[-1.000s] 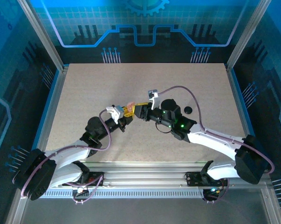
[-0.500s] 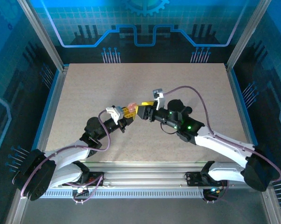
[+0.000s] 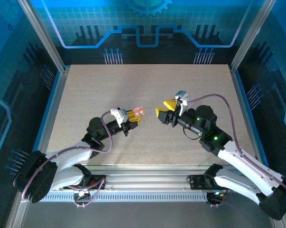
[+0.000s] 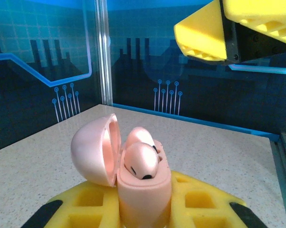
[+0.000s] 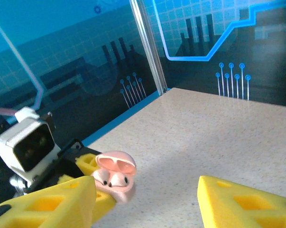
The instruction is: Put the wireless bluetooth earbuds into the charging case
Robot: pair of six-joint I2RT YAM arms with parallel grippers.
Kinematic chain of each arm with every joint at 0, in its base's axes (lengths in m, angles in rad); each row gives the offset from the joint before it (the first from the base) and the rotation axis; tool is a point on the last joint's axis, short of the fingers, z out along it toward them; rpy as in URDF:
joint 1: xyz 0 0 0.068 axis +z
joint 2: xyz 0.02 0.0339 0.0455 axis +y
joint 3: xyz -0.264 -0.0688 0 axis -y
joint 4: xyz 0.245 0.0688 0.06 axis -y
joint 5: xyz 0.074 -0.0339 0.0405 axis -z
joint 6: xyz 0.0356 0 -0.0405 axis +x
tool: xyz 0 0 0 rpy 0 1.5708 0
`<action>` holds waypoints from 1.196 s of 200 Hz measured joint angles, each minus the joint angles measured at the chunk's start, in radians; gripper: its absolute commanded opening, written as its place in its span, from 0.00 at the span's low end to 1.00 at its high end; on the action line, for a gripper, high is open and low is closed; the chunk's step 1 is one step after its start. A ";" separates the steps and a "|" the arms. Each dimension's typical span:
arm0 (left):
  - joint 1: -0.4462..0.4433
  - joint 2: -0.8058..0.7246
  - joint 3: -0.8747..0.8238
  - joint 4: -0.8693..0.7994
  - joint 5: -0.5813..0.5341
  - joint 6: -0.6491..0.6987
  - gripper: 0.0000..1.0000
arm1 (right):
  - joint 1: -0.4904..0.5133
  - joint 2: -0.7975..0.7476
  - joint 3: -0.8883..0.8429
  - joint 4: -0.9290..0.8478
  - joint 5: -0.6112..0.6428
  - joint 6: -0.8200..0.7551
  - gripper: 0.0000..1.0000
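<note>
The pale pink charging case (image 4: 143, 192) stands upright between the yellow fingers (image 4: 88, 209) of my left gripper (image 4: 143, 209), which is shut on it. Its lid (image 4: 93, 149) is hinged open to the left. Two pale pink earbuds (image 4: 142, 160) with small black marks sit side by side in its sockets. In the top view the case (image 3: 138, 112) sticks out of the left gripper (image 3: 133, 117) near the table's middle. My right gripper (image 3: 165, 109) hangs open a short way to its right, with nothing in it. From the right wrist, the case (image 5: 118, 184) and earbuds (image 5: 109, 179) lie ahead on the left, beyond the right gripper (image 5: 145, 206).
The speckled beige table (image 3: 147, 85) is walled by aluminium posts and blue-printed panels. The left arm's white wrist camera (image 5: 28, 144) sits just behind the case. The right gripper's yellow fingers (image 4: 204, 33) hang above the case in the left wrist view.
My right gripper has drawn back to the right, away from the case, and now stands open. The left gripper has edged slightly right, still holding the case.
</note>
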 measured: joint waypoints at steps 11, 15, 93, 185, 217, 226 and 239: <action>0.000 0.003 0.010 -0.009 0.010 0.000 0.16 | -0.024 -0.016 -0.002 -0.013 -0.040 -0.046 0.59; 0.000 0.005 0.013 -0.012 0.014 -0.001 0.16 | -0.031 -0.021 -0.003 -0.018 -0.055 -0.066 0.59; 0.000 0.023 0.026 -0.019 0.077 -0.022 0.17 | -0.148 0.009 0.005 -0.183 -0.396 -0.398 0.62; 0.000 -0.010 0.032 -0.061 0.149 -0.020 0.17 | -0.168 0.238 0.231 -0.442 -0.622 -0.759 0.66; 0.000 -0.011 0.036 -0.069 0.167 -0.019 0.17 | -0.152 0.350 0.323 -0.507 -0.627 -0.822 0.65; 0.000 -0.011 0.038 -0.069 0.169 -0.019 0.17 | -0.146 0.370 0.338 -0.515 -0.622 -0.830 0.65; 0.000 -0.011 0.039 -0.069 0.173 -0.019 0.17 | -0.140 0.402 0.362 -0.529 -0.612 -0.842 0.65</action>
